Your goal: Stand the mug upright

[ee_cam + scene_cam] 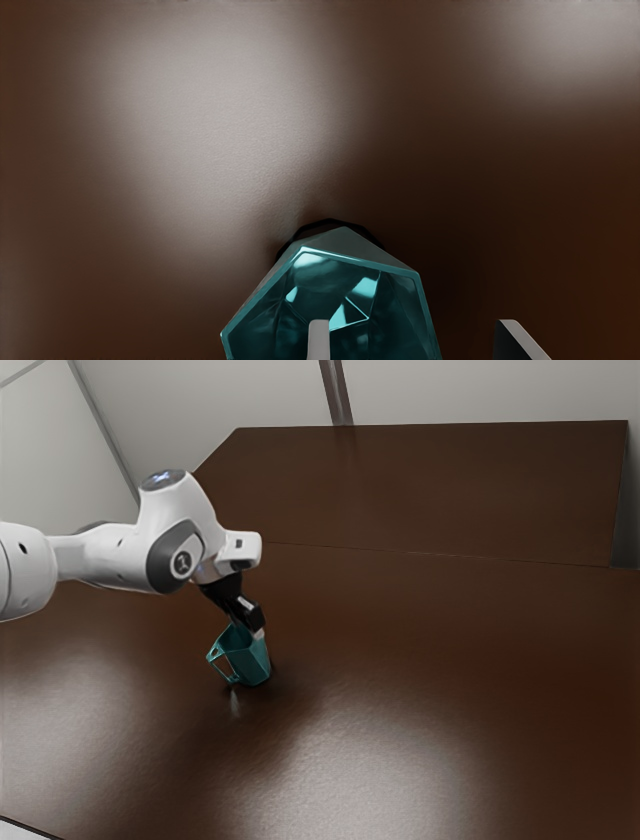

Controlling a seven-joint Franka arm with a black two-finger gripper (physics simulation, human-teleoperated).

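Left of centre in the exterior view, straddles a wall (428, 310) of the mug (252, 660) with gripper (248, 629) spread open: one finger (319, 342) inside the mouth (330, 280), another outside. Aims long axis up toward the gripper, seemingly aslant, handle (219, 669) toward frame left.

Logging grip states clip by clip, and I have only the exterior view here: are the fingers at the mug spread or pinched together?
Observer: Spread. In the wrist view the gripper is open, one fingertip over the opening of the mug, the other outside its rim.

Operator: Is that outer fingertip against the mug's wall?

Observer: It looks apart from it: bare table shows between the rim and that fingertip.
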